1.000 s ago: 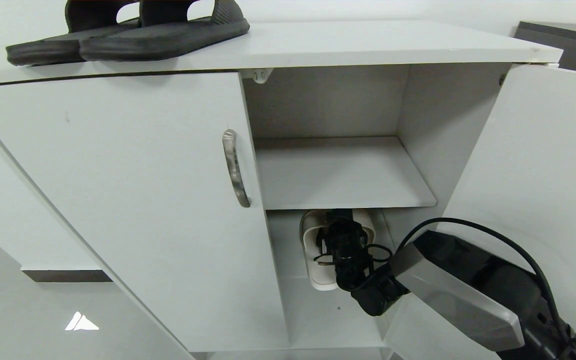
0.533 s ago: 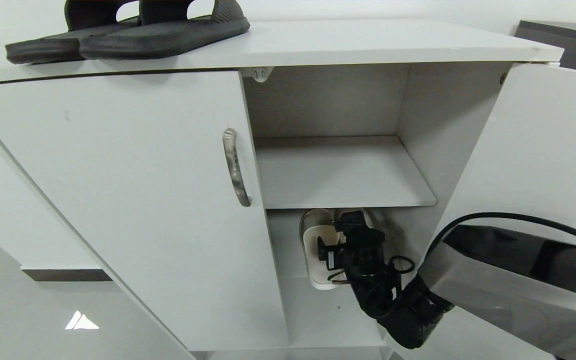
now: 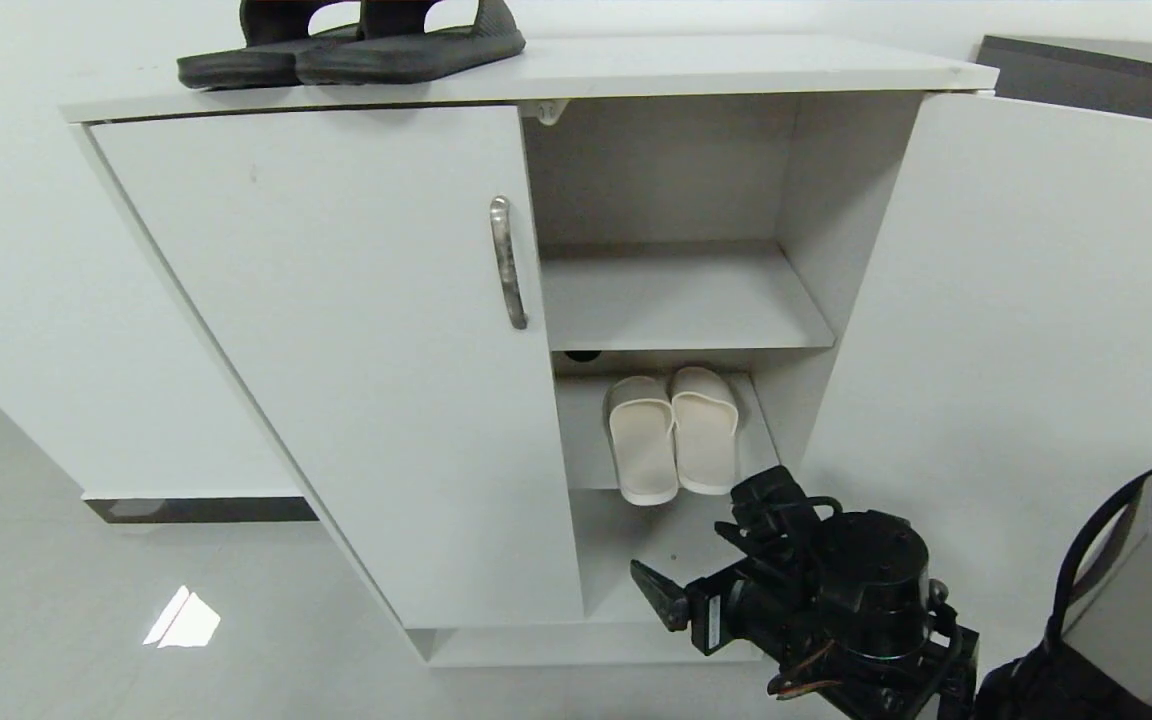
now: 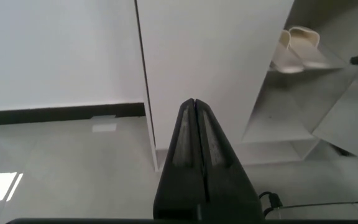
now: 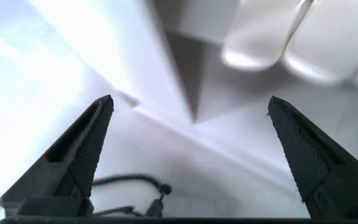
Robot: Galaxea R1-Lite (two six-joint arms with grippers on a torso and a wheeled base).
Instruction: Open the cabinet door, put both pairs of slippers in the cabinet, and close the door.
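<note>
1. While its two black ribbed fingers (image 5: 89,143) stand wide apart with nothing between them, the right gripper (image 5: 190,106) hangs low in front of the open right half of the cabinet, nearer than the shelves and clear of them.
2. The right arm comes in from the near right corner of the head view. Its wrist is bent so that the gripper points left and away, toward the bottom of the cabinet.
3. The pair of white rubber slippers (image 3: 674,435) lies just beyond and above the gripper, apart from it. The two slippers lie side by side, touching, on the lower white shelf (image 3: 584,430), with their near ends at its front edge.
4. The left gripper (image 4: 194,109) has its two dark fingers pressed flat together, gripping nothing. It is held low, pointing at the foot of the closed left-hand white door (image 3: 336,350) and the grey tiled floor (image 3: 86,600).
5. The left door carries a curved metal handle (image 3: 508,262) at its right edge. The right-hand white door (image 3: 1016,300) is swung wide open to the right.
6. The upper white shelf (image 3: 681,300) sits above the white slippers.
7. The pair of black rubber slippers (image 3: 356,50) rests on the left part of the tall white wooden cabinet's top (image 3: 736,70), above the closed door.
</note>
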